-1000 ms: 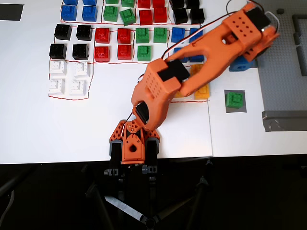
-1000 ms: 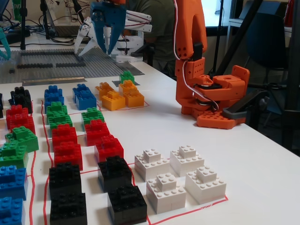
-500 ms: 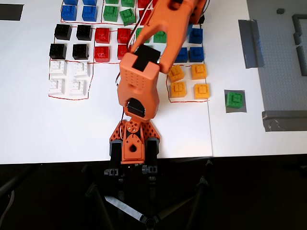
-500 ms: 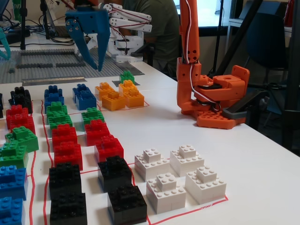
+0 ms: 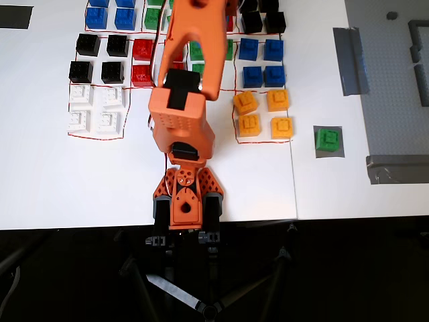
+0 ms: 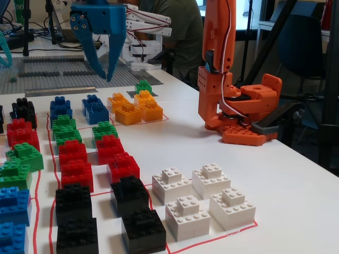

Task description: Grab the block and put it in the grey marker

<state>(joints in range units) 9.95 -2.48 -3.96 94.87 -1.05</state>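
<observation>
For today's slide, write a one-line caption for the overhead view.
Green block sits on the grey marker while the orange arm reaches over the sorted bricks.

A white bench (image 5: 53,174) carries toy bricks sorted by colour inside thin red outlines. In the overhead view, four white bricks (image 5: 95,107) sit in a square at the left, with four black bricks (image 5: 98,57) just above them. Red bricks (image 5: 142,59) lie to their right, then blue bricks (image 5: 263,62), and four yellow-orange bricks (image 5: 263,114) form a square below the blue ones. A strip of grey tape (image 5: 350,60) lies on the bench beside a grey studded baseplate (image 5: 395,87), and a second grey strip (image 5: 397,169) lies along the plate's lower edge. In the fixed view a seated person (image 6: 177,32) shows behind the bench.
</observation>
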